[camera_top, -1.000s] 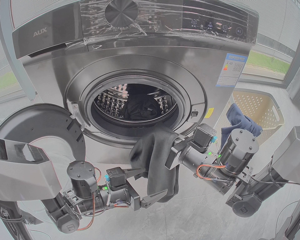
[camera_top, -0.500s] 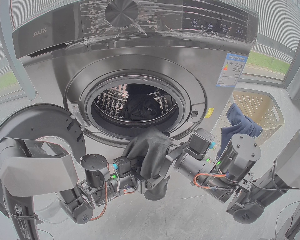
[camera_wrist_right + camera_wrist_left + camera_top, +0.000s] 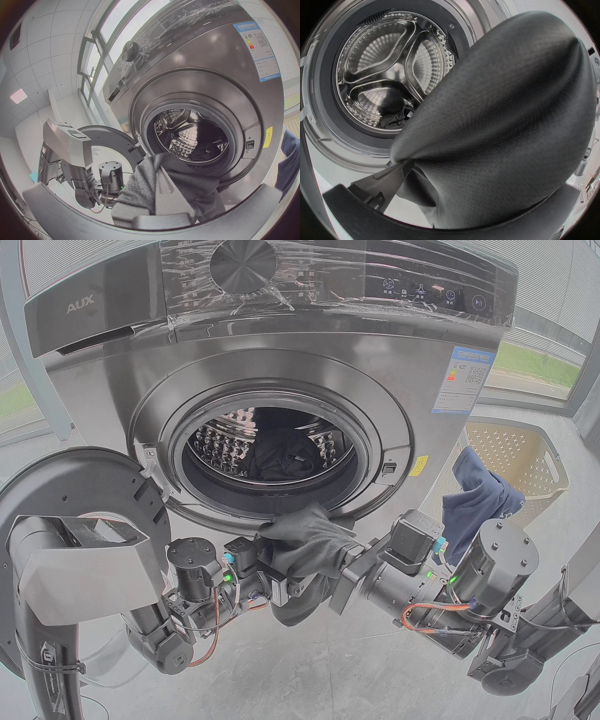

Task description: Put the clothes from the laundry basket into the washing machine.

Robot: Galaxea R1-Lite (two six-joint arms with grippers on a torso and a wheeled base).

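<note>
The dark cloth (image 3: 309, 540) is up in the air above the floor (image 3: 350, 671). It is bunched in a lump. Its top is right at the low edge of the round hole of the washing machine (image 3: 275, 365), and none of it is inside. A loose end hangs down under the lump.

The left end effector (image 3: 289, 580) is open and presses against the cloth from the left, and the cloth folds in tight at its finger (image 3: 393, 170). The right end effector (image 3: 328, 552) holds the cloth from the right, with cloth lying over its fingers.

The thick rim of the hole lies between the cloth and the shiny drum (image 3: 219, 446). A black cloth (image 3: 284, 455) lies at the bottom of the drum. The round door (image 3: 81, 490) is swung open to the left, beside the left arm.

The tan laundry basket (image 3: 519, 452) stands on the floor at the right side of the machine. A blue cloth (image 3: 478, 499) hangs over its near edge, just behind the right arm.
</note>
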